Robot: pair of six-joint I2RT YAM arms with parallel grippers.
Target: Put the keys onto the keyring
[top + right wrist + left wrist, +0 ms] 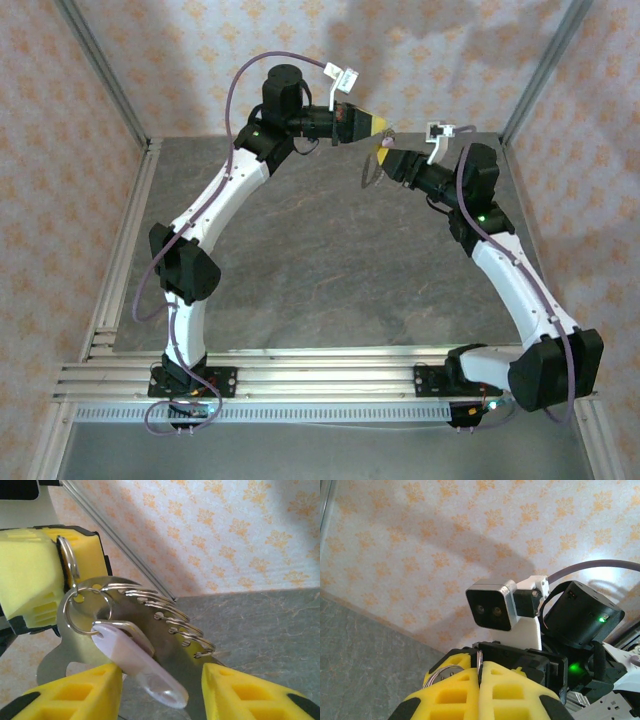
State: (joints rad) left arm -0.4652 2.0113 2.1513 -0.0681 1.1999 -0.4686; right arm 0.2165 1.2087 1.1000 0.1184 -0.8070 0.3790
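Note:
Both grippers meet in the air over the back of the table. My left gripper [376, 124] [480, 672] is shut on a thin loop of the keyring [68, 562]; its edge pokes up between the yellow fingers [450, 695]. The keyring's flat shiny plate [127, 605] carries a fringe of several small split rings [172, 617]. The key [127, 652], with a pale lilac head, hangs from a small ring [75, 622] through the plate's hole. My right gripper [385, 153] [161, 670] is open, and the key lies in its gap against the left finger [80, 692].
The grey table top [330, 260] lies well below both grippers. Patterned walls and aluminium posts [100, 70] close the back and sides. Slotted rails [320, 375] run along the near edge. The right arm's wrist camera [492, 607] sits close in front of my left fingers.

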